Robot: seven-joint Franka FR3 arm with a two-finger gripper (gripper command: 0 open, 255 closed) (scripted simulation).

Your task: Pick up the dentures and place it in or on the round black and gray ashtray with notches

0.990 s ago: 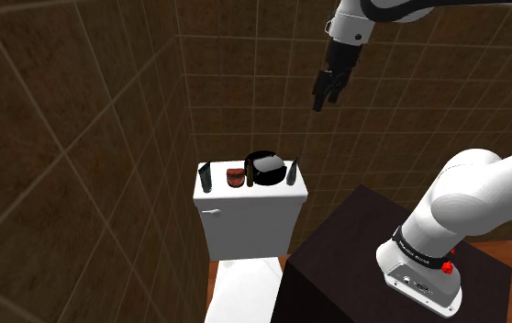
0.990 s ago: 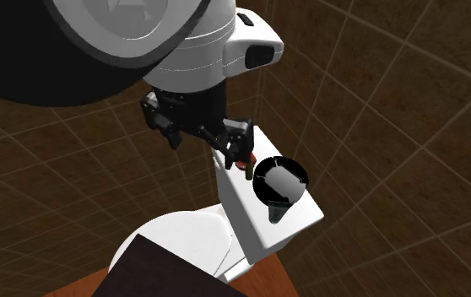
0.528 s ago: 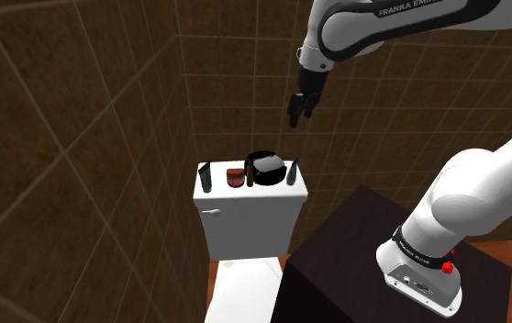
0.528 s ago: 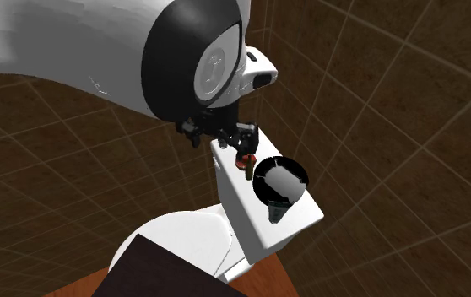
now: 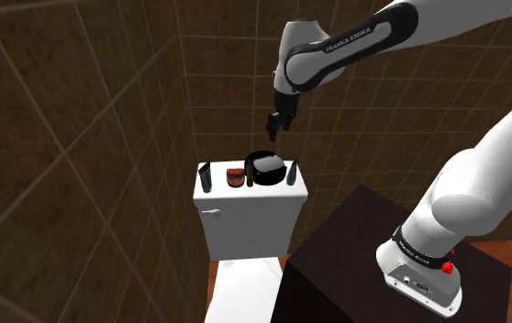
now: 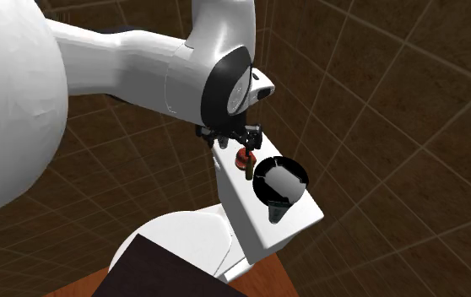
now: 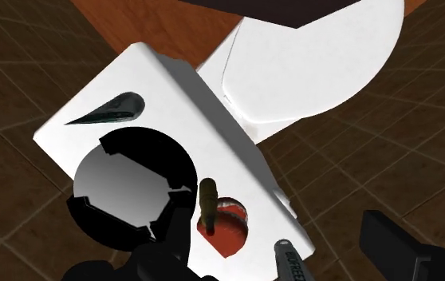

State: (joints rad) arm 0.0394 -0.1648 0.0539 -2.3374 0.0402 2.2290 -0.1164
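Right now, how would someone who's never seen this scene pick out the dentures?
Find the white toilet tank against the brown tiled wall; several small things sit on its lid. The dentures are the small red piece next to the round black ashtray, the only red thing among dark neighbours.

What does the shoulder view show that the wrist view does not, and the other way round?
The shoulder view gives the white arm, its dark stand and the gripper hanging above the toilet tank. The wrist view gives the notches in the black rim of the ashtray. Both show the red dentures beside the ashtray on the tank.
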